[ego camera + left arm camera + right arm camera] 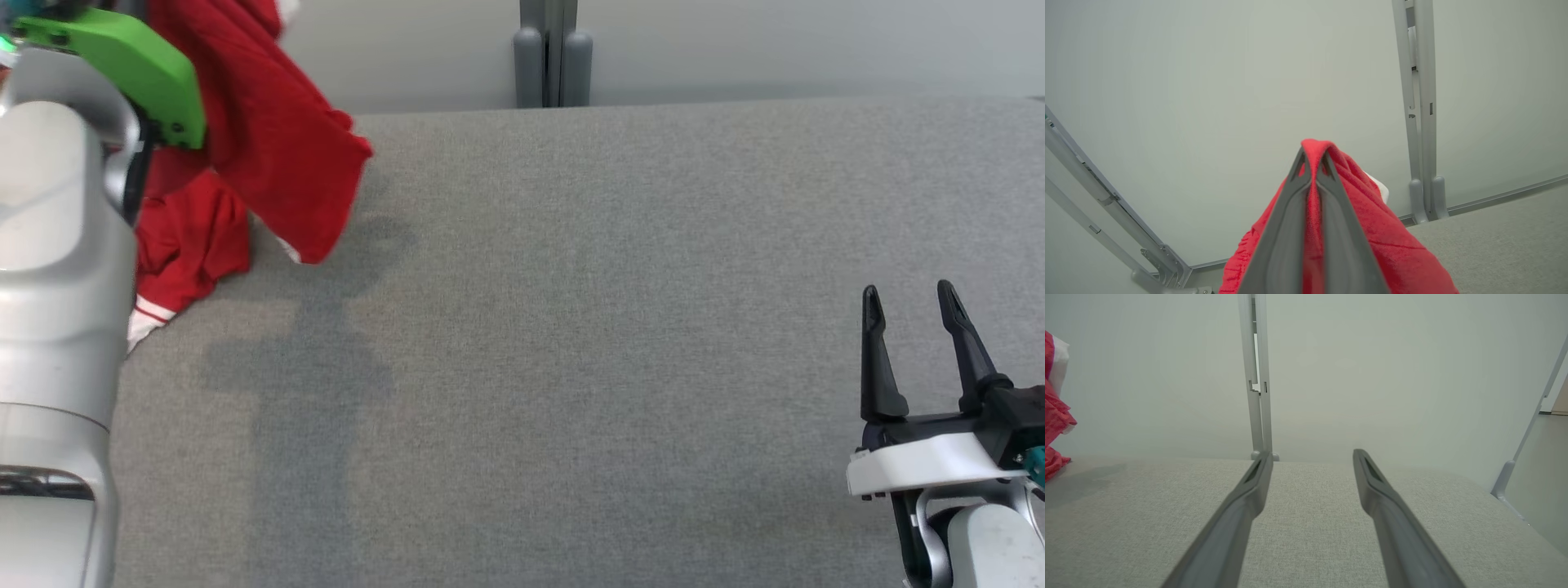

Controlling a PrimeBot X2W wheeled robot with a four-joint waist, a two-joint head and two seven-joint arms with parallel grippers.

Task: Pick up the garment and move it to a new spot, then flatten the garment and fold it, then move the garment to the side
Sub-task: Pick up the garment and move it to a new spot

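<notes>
The red garment [269, 139], judged soft, limp and light, hangs over the table's [612, 327] far-left corner, 1 bunched fold clamped in the left gripper [1312, 163]; the right gripper [908, 287], fingers apart and empty over the table's near-right side, could take a free hem.

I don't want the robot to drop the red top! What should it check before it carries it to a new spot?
1. Left tool shut on the garment: ok, red cloth is pinched between its fingers.
2. Garment fully off the table: not ok, its lower end seems to rest on the grey surface.
3. Right tool free to help: ok, it is open and holds nothing.
4. Room for a new spot: ok, a wide stretch of table lies between the garment and the right tool.
5. Grip firm enough to carry: cannot tell.
</notes>
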